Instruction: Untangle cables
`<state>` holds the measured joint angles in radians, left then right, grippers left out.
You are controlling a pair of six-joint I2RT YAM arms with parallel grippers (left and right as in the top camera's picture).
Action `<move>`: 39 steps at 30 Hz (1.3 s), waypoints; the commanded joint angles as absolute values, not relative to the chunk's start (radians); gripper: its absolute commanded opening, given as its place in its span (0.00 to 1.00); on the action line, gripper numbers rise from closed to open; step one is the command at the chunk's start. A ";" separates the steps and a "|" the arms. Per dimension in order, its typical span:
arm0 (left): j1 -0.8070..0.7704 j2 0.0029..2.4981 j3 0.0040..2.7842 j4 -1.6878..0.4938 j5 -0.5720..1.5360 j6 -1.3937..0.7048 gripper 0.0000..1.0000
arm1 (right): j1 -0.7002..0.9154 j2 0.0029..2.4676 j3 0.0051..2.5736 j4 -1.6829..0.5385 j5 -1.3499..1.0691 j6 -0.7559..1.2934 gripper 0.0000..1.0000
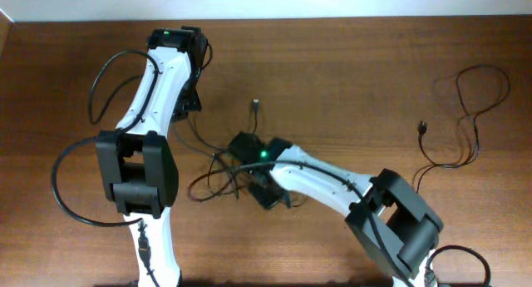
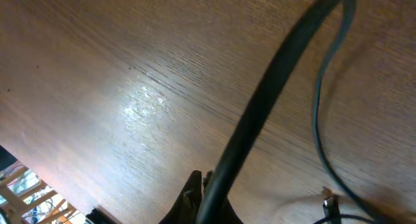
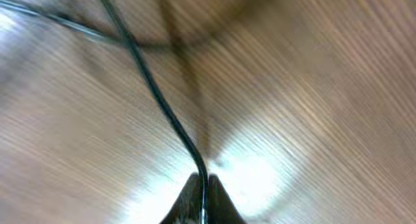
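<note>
The right claw (image 3: 203,193) is pinched shut on a thin cord (image 3: 159,100) that runs from its tips up across the table (image 3: 312,87). The left claw (image 2: 203,195) looks closed as well, on a strand (image 2: 273,94) that leaves its tips and climbs to the top right. A second strand (image 2: 318,113) curves beside it, with a plug (image 2: 331,202) near the bottom edge.

From overhead, the tangle (image 1: 220,177) lies mid-table, partly under the right wrist. One line leads from it up toward the left arm, and a free plug (image 1: 256,104) lies above it. A loose cable (image 1: 467,104) sits well apart at the far right.

The step in hand appears to be drawing the two held lines apart to open the knot. To do it well:

- Pull slowly and low over the wood, with the left claw holding still while the right claw pulls away.
- Watch the loops between the claws — if they widen, carry on.
- If they cinch down, stop, ease off and regrip nearer the crossing.
- Grip firmly, since a cord this thin could slide through the tips.
- Steer the right claw away from the loose cable, so the freed length does not land on it.
- Keep the pull clear of the arm wiring (image 1: 79,179).
</note>
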<state>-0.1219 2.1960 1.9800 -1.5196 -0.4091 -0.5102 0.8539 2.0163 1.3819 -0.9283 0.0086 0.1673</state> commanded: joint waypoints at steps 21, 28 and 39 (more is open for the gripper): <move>-0.121 2.201 1.977 -1.493 -0.408 -0.527 0.01 | 0.311 1.063 1.525 -1.013 0.441 0.201 0.04; -0.121 2.201 1.977 -1.493 -0.408 -0.527 0.01 | 0.311 0.905 1.525 -0.933 0.957 0.380 0.04; -0.121 2.201 1.977 -1.496 -0.407 -0.527 0.00 | 0.311 0.907 1.524 -0.913 1.028 0.372 0.04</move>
